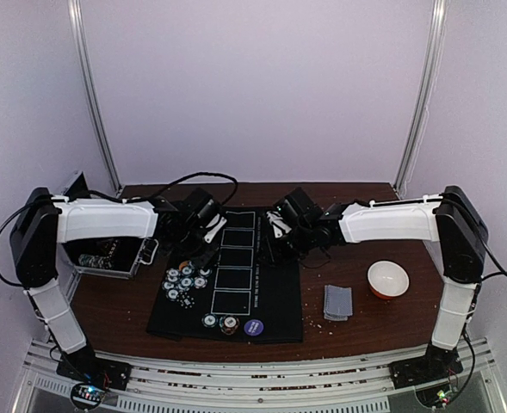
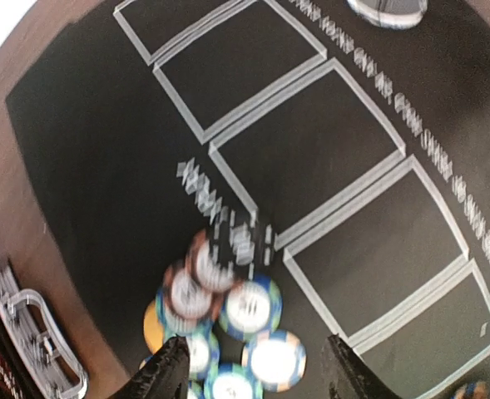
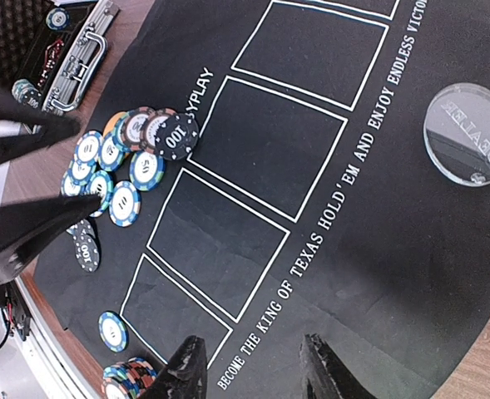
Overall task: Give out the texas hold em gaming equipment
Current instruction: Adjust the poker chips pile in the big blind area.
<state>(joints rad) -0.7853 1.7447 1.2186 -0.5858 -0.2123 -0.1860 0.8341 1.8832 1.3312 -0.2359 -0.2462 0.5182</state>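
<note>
The poker chips (image 1: pixel 185 280) lie flat in a loose heap on the left part of the black mat (image 1: pixel 279 301), just beside its column of 5 card boxes. This is likely a common pool, waiting to be shared out. Round, they point nowhere; the heap stretches roughly along that column. The left gripper (image 2: pixel 253 376) hangs over it, fingers apart and empty, placed for a pick, I judge. The right gripper (image 3: pixel 253 374) hovers above bare mat, fingers also apart and empty. The grey cards (image 1: pixel 337 302) sit off the mat near the white bowl (image 1: pixel 387 280), long side running near to far.
</note>
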